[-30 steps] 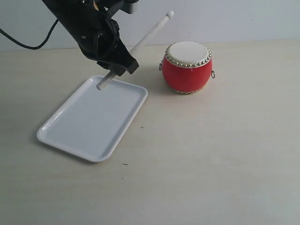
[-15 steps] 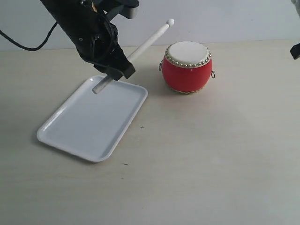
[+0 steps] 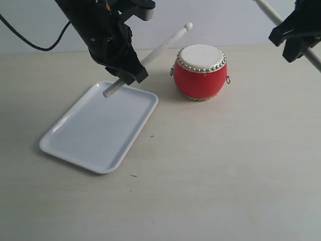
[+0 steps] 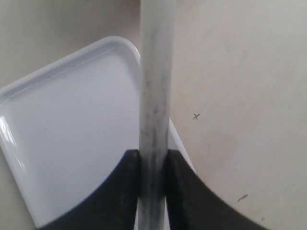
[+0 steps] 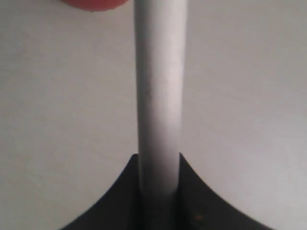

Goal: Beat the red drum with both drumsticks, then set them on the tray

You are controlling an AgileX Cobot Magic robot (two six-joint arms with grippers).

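Beige table (image 3: 225, 165) w/ blk cable (image 3: 40, 50) (upper left).

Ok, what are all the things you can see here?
red drum: one, red with a cream top, on the table beside the tray
tray: one, white, on the table
drumsticks: two, whitish, one tilted over the tray's corner, the other high up past the drum
table: one, beige
cable: one, black, behind the left arm
left gripper: black, shut on one of the drumsticks
right gripper: black, shut on the other

Red drum (image 3: 200, 75), white tray (image 3: 98, 130), tilted drumsticks (image 3: 163, 44)
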